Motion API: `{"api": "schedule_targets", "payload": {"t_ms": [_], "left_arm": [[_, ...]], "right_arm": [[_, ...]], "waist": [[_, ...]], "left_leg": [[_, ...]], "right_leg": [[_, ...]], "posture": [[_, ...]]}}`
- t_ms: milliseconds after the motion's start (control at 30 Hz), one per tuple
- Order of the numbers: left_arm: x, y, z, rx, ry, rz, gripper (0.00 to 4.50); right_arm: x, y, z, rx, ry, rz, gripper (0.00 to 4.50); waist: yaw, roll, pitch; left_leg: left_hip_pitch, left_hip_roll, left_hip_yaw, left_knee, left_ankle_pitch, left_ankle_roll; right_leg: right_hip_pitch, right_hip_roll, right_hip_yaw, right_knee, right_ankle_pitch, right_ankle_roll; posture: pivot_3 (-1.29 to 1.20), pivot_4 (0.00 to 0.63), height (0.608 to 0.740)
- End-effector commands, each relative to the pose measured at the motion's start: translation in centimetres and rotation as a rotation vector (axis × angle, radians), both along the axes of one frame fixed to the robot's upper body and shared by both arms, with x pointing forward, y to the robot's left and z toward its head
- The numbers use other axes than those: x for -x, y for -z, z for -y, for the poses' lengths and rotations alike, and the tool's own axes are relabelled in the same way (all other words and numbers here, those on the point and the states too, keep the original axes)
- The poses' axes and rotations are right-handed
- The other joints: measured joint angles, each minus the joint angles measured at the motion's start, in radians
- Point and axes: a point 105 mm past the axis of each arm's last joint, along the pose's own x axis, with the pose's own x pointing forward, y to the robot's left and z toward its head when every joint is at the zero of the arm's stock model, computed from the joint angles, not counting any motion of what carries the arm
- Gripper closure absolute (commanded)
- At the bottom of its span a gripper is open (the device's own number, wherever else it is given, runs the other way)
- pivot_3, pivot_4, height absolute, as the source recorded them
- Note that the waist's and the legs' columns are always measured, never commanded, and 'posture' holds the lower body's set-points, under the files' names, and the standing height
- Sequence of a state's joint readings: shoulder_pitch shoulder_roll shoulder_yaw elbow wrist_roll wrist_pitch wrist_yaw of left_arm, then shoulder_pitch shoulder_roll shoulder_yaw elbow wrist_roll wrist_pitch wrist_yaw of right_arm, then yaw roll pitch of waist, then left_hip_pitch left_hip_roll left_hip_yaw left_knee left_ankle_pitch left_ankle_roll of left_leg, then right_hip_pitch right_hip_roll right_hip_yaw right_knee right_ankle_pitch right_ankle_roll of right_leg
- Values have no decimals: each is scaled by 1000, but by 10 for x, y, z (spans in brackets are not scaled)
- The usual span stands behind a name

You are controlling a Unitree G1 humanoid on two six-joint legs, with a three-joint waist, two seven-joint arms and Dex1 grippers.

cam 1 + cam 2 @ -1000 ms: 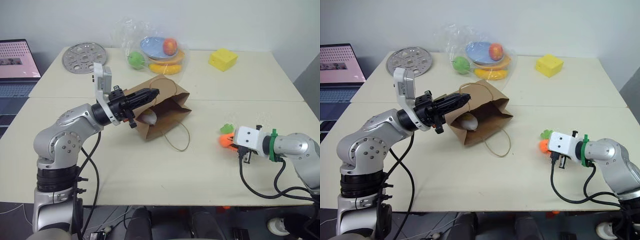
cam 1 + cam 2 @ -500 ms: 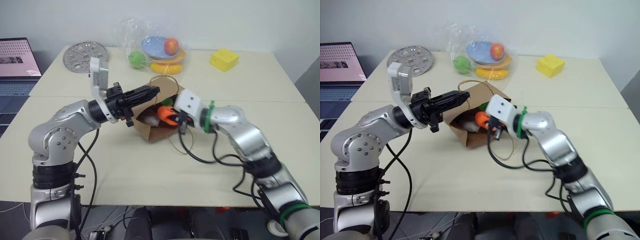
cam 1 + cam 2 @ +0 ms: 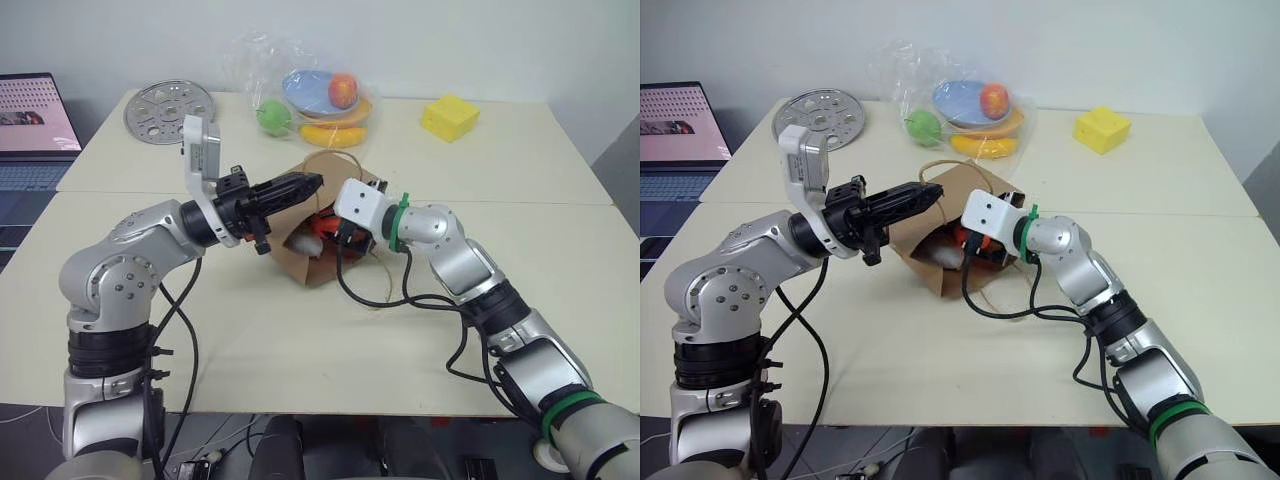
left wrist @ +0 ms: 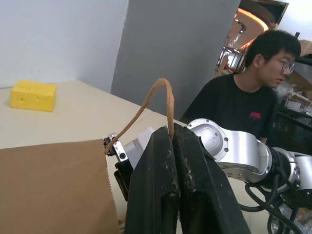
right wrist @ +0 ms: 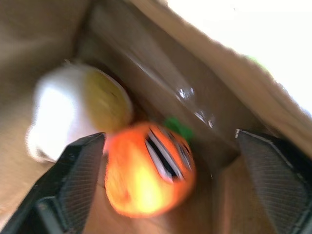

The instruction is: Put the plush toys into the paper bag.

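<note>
My right pincer [image 5: 165, 195] sits inside the mouth of the plain brown kraft paper bag [image 3: 335, 262], fingers spread wide and gripping nothing. The orange smiling plush carrot with its green top [image 5: 148, 170] lies loose between them, and the white-yellow egg-like plush [image 5: 80, 109] rests just beyond it, deeper in. My left pincer [image 3: 305, 184] is clamped tight on the bag's thin tan rope handle [image 4: 163, 100]. My worry: in backing out, a finger could snag the carrot or the paper, dragging a toy onto the surface or pulling the handle from my left grip.
</note>
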State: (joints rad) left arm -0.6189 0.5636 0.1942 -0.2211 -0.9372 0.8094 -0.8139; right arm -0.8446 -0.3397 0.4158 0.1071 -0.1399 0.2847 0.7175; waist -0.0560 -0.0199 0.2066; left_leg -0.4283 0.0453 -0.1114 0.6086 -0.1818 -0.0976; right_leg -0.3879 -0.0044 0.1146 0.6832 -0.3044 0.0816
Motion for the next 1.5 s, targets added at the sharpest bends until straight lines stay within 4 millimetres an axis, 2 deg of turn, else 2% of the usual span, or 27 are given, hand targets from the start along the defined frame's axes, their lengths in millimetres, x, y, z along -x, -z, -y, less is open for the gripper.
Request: {"api": "schedule_targets", "payload": {"t_ms": [33,133,233,300,367,433,500,633,700,800,867,933,1100,1233,1267,1333,1500], "left_arm": [[-2,-12,-1,22,-24,52,4500],[-2,-12,-1,19,-25,57,4500],[-4,-11,1,17,-27,62,4500],[-4,-11,2,17,-26,64,4500],[-4,-12,0,15,-27,66,4500],[-4,-12,-1,13,-30,68,4500],[-3,-12,-2,11,-31,68,4500],[-4,-12,-2,6,-32,68,4500],[-4,-12,-3,2,-34,71,4500],[-4,-13,-2,0,-35,73,4500],[-3,-13,-2,-1,-35,72,4500],[-2,-13,-3,-7,-39,74,4500],[-2,-15,-8,-8,-54,79,4500],[-1,-16,-6,0,-44,76,4500],[-1,-15,-6,-1,-39,75,4500],[-1,-14,-5,-7,-36,75,4500],[-5,-26,-9,-7,-52,102,4500]], "right_arm": [[19,-25,8,-17,-70,25,7],[24,-29,15,-17,-72,13,7],[57,-37,45,-29,-167,-111,7],[62,-29,64,-11,-126,-170,7],[54,-17,84,-13,8,-209,7],[53,-4,96,-38,87,-271,7],[50,4,100,-51,143,-296,7],[35,42,97,-191,272,-449,7],[27,60,95,-158,300,-462,7],[21,68,88,-166,310,-487,7],[18,71,86,-171,312,-500,361],[21,76,84,-176,296,-547,905],[30,74,79,-233,243,-639,2825],[34,64,78,-269,228,-655,4262],[34,63,77,-272,225,-656,4478],[35,52,80,-275,229,-626,4478],[45,-5,90,-373,182,-596,4478]], "waist": [[2,0,0],[0,0,0],[13,0,0],[15,0,0],[15,0,0],[12,0,0],[5,0,0],[-7,0,0],[-5,0,0],[-4,0,0],[-4,0,0],[-4,0,0],[-3,0,0],[-3,0,0],[-3,0,0],[-3,0,0],[-1,0,0]], "left_leg": [[0,0,0,0,0,0],[0,0,0,0,0,0],[0,0,-1,1,0,0],[-1,-1,-1,1,0,0],[-1,-1,-1,0,0,0],[0,0,-1,0,0,0],[1,0,0,1,0,0],[1,0,1,1,0,0],[1,0,1,1,0,0],[1,0,2,2,0,0],[1,0,2,1,0,0],[1,0,2,1,0,0],[1,0,1,1,0,0],[1,0,1,1,0,0],[1,0,1,1,0,0],[1,0,1,1,0,0],[1,0,1,1,0,0]], "right_leg": [[0,0,0,0,0,0],[1,0,0,0,0,0],[1,0,0,0,0,0],[1,-1,-1,-1,0,0],[1,-1,-1,-1,0,0],[1,0,-1,-1,0,0],[1,0,0,0,0,0],[1,0,1,0,0,0],[1,0,2,0,0,0],[1,0,2,0,0,0],[1,0,2,0,0,0],[1,0,2,0,0,0],[1,0,2,0,0,0],[1,0,2,0,0,0],[1,0,2,0,0,0],[1,0,2,0,0,0],[1,0,2,0,0,0]], "posture": [[0,150,740],[0,150,740],[0,150,740],[0,150,740],[0,150,740],[0,150,740],[0,150,740],[0,150,740],[0,150,740],[0,150,740],[0,150,740],[0,150,740],[0,150,740],[0,150,740],[0,150,740],[0,150,740],[0,150,740]]}}
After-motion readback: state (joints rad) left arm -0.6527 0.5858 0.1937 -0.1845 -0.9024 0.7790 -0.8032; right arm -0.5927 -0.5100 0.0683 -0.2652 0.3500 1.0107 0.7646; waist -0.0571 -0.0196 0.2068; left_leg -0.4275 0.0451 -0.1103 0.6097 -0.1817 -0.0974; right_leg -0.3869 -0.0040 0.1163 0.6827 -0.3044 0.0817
